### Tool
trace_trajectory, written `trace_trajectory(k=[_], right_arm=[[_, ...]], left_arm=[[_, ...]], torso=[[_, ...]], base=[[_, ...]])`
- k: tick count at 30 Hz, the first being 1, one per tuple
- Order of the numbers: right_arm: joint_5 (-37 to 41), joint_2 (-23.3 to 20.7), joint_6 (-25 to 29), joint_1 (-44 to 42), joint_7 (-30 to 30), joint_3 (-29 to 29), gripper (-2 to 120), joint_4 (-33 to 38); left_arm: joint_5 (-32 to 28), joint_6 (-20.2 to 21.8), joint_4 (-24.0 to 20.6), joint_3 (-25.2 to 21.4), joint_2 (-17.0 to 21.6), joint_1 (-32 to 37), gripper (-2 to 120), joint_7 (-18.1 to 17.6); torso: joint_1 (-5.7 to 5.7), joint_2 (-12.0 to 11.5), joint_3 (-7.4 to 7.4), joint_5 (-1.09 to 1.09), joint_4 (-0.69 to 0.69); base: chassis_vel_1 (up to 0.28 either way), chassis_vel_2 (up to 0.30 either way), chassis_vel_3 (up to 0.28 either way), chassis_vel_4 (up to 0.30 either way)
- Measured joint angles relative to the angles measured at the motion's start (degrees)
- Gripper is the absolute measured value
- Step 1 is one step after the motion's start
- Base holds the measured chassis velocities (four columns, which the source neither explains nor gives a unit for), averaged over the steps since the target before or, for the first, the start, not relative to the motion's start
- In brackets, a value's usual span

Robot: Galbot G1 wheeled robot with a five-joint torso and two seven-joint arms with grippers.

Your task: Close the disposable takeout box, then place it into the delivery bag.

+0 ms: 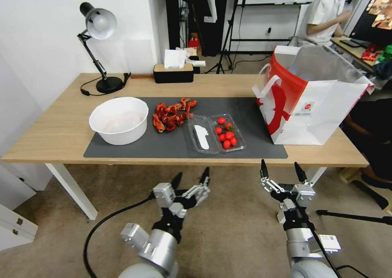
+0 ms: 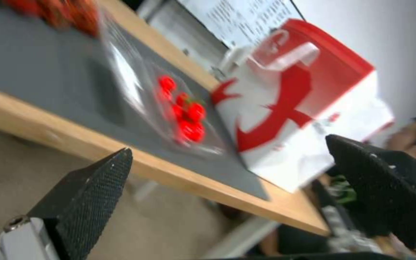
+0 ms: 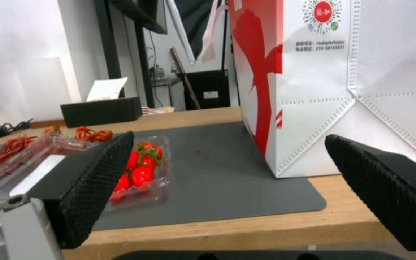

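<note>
The disposable takeout box point(image 1: 215, 134) lies open on the grey mat point(image 1: 143, 147), its labelled lid flat beside the tray of cherry tomatoes point(image 1: 226, 136). The box also shows in the left wrist view point(image 2: 179, 112) and the right wrist view point(image 3: 143, 173). The delivery bag point(image 1: 310, 94) stands upright and open-mouthed at the mat's right end, its side in the wrist views point(image 2: 285, 108) point(image 3: 338, 83). My left gripper point(image 1: 191, 176) and right gripper point(image 1: 281, 170) hover open below the table's front edge, short of the box, holding nothing.
A large white bowl point(image 1: 119, 119) sits on the mat's left, with a pile of red crayfish point(image 1: 171, 114) between it and the box. A black desk lamp point(image 1: 98, 45) and a tissue box point(image 1: 173, 72) stand at the table's back. The table's front edge point(image 1: 183, 161) lies just ahead of both grippers.
</note>
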Motion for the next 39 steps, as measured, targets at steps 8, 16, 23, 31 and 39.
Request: trace_trajectory(k=[8, 16, 23, 31, 39], right_arm=[[-0.38, 0.56, -1.06, 0.06, 0.02, -0.14, 100, 0.31], [-0.81, 1.05, -1.8, -0.04, 0.02, -0.18, 100, 0.81], [-1.28, 1.28, -2.8, -0.05, 0.03, -0.25, 100, 1.44], [-1.59, 1.53, -3.24, -0.14, 0.13, -0.07, 100, 1.62], [-2.25, 2.44, -4.0, -0.12, 0.23, 0.04, 100, 2.13]], left_arm=[[-8.96, 1.8, 2.35, 0.88, -1.35, -3.45, 100, 0.04], [-12.54, 1.82, 7.02, 3.24, -0.6, -8.23, 100, 0.97], [-15.39, 1.97, 10.09, 3.33, 3.99, -14.1, 100, 1.62], [-18.12, 1.65, 13.85, 0.45, 8.25, -20.83, 100, 3.61], [-19.93, 2.11, 15.73, 3.08, 9.91, -24.76, 100, 1.46]], torso=[[0.01, 0.0, 0.0, 0.01, 0.0], [0.0, 0.0, 0.0, -0.01, 0.0], [0.01, 0.0, 0.0, -0.02, 0.0], [0.02, -0.01, 0.0, -0.01, 0.0], [0.02, 0.0, 0.0, 0.0, 0.0]], base=[[0.0, 0.0, 0.0, 0.0], [0.0, 0.0, 0.0, 0.0], [0.0, 0.0, 0.0, 0.0], [0.0, 0.0, 0.0, 0.0], [0.0, 0.0, 0.0, 0.0]])
